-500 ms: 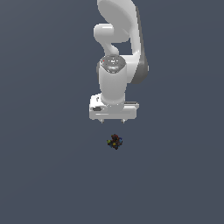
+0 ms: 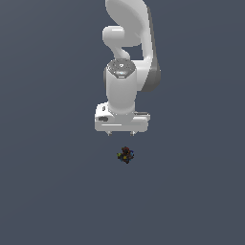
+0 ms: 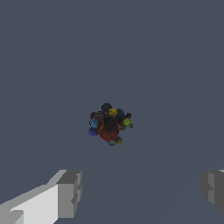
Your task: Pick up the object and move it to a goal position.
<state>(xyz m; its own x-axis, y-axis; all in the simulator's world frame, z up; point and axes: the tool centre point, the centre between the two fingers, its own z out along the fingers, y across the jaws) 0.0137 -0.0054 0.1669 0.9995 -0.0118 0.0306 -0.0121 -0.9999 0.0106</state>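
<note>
One small object (image 2: 125, 155) is all I have to work with: a dark, knobbly lump with red, blue and yellow specks, resting alone on the grey table (image 2: 48, 191). In the exterior view it sits just below my end effector (image 2: 121, 133), nearly in line with it and clearly apart. I see no real long axis; the lump looks roughly round. On the wrist view the fingers (image 3: 70, 192) stand wide apart, holding and touching nothing, with the object ahead of the gap between them. I judge a fairly straight descent should bracket it.
</note>
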